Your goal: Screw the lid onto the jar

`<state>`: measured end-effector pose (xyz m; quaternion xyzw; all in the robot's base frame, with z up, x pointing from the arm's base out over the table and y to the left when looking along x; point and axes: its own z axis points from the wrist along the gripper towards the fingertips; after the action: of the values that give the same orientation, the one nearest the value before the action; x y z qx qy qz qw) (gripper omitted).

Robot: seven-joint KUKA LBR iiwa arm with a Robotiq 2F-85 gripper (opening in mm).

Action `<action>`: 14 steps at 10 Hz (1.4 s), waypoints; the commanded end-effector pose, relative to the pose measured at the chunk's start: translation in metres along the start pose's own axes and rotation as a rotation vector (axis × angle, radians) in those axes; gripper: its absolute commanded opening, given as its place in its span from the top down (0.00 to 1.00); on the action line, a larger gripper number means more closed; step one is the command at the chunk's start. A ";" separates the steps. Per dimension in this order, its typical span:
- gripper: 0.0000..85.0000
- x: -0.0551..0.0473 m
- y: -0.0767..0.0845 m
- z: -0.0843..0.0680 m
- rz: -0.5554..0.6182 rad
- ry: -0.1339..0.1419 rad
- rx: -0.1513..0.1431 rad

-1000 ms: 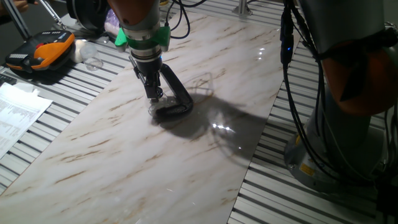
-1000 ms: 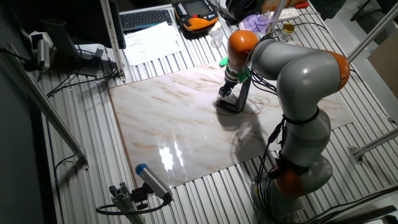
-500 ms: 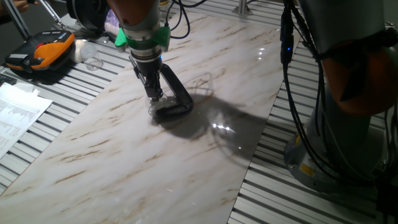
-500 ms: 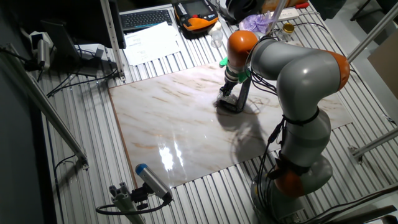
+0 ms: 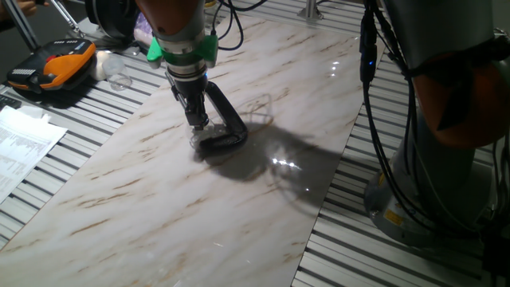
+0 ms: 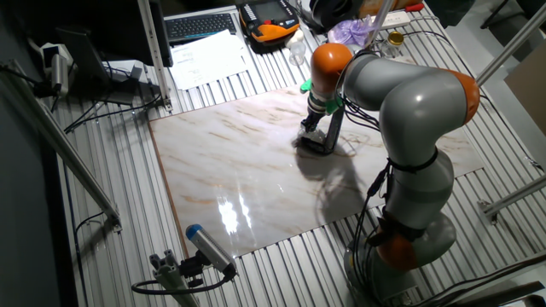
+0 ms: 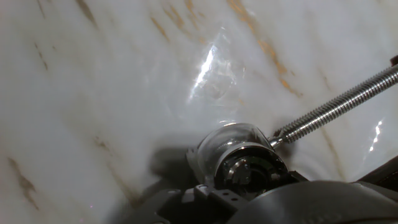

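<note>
The jar [image 7: 227, 140], small and of clear glass, stands on the marble slab [image 5: 263, 183], pinned by the threaded screw [image 7: 339, 101] of a black C-clamp [image 5: 226, 121]. The lid [image 7: 246, 169], round and silvery, sits on the jar's mouth. My gripper [image 5: 197, 122] points straight down over the jar, and its fingers [image 7: 208, 198] are closed on the lid. In the fixed views the jar [image 5: 196, 139] is a faint clear shape under the fingertips. The gripper [image 6: 310, 127] and the clamp [image 6: 328, 136] also show in the other fixed view, where the jar is too small to tell.
Another clear glass vessel [image 5: 119, 80] lies on the slatted table at the back left, near an orange-and-black device [image 5: 52, 68]. Papers [image 5: 20, 143] lie at the left edge. The robot's base [image 5: 446, 135] and cables stand at the right.
</note>
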<state>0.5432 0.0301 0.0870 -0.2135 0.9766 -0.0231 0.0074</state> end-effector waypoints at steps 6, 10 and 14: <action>0.60 0.000 0.000 0.001 0.123 0.014 0.007; 0.60 -0.001 0.000 0.001 0.199 0.013 0.009; 0.60 -0.002 0.000 0.001 0.253 0.011 0.022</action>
<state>0.5444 0.0308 0.0862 -0.0866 0.9956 -0.0336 0.0069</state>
